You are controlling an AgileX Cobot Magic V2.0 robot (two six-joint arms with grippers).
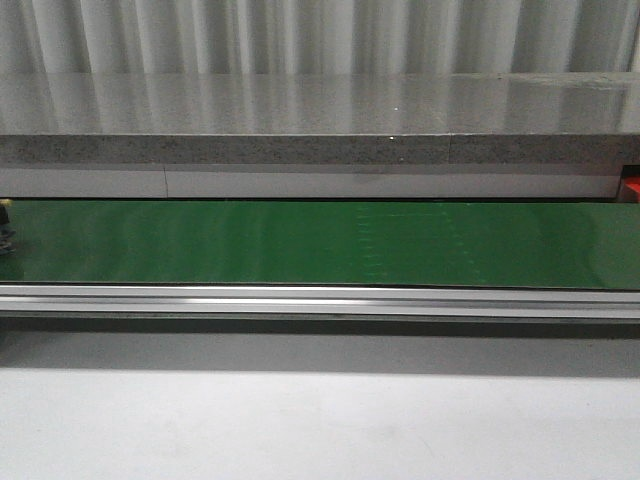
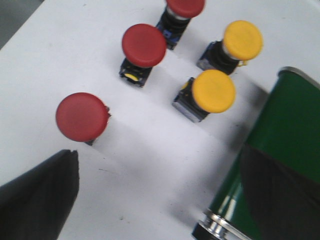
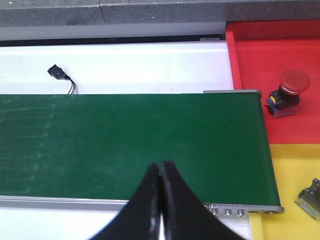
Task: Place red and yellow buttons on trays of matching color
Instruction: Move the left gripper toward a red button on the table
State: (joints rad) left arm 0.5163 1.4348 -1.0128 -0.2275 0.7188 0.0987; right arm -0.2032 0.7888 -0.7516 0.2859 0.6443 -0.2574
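Green conveyor belt [image 1: 320, 245], left claw [image 2: 160, 200] spread above red buttons [image 2: 144, 45], right claw [image 3: 160, 200] pinched together, empty.

I see five mushroom-head push buttons [image 2: 144, 46] beside the green conveyor belt's [image 3: 130, 142] end, and another button [image 3: 288, 93] in the red tray [image 3: 260, 55].

No legible text, label, brand, number or sign was found in any of the three views. The green conveyor belt [image 1: 320, 245] bore only faint pale marks, which were not characters. The caps of the red buttons [image 2: 144, 45] and yellow buttons [image 2: 214, 90] carried no printing that could be read. The red tray [image 3: 255, 55] and yellow tray [image 3: 290, 170] were unmarked on their visible surfaces.
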